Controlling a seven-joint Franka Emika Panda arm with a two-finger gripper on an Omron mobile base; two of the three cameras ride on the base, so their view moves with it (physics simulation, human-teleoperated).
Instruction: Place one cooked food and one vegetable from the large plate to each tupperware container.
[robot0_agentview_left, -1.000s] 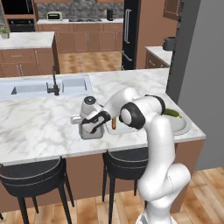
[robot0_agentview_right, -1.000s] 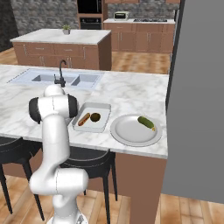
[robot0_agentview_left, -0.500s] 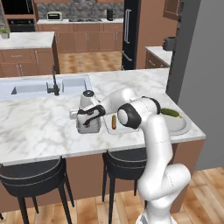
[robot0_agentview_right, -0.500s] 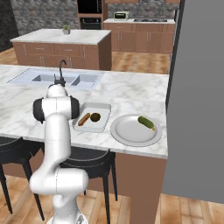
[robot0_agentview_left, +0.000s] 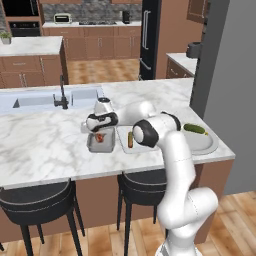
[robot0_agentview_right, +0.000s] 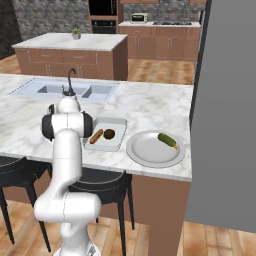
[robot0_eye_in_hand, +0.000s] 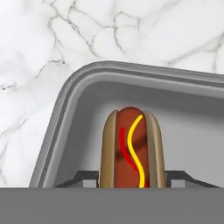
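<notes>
A hot dog (robot0_eye_in_hand: 130, 148) is gripped between the fingers (robot0_eye_in_hand: 84, 178) at the bottom centre of the hand view, over the small dark tray (robot0_eye_in_hand: 65, 113) on the marble worktop (robot0_eye_in_hand: 39, 48).

Brown hot dog (robot0_eye_in_hand: 131, 148) striped red and yellow, dark grey tray (robot0_eye_in_hand: 78, 92), white grey-veined marble counter (robot0_eye_in_hand: 52, 35).
</notes>
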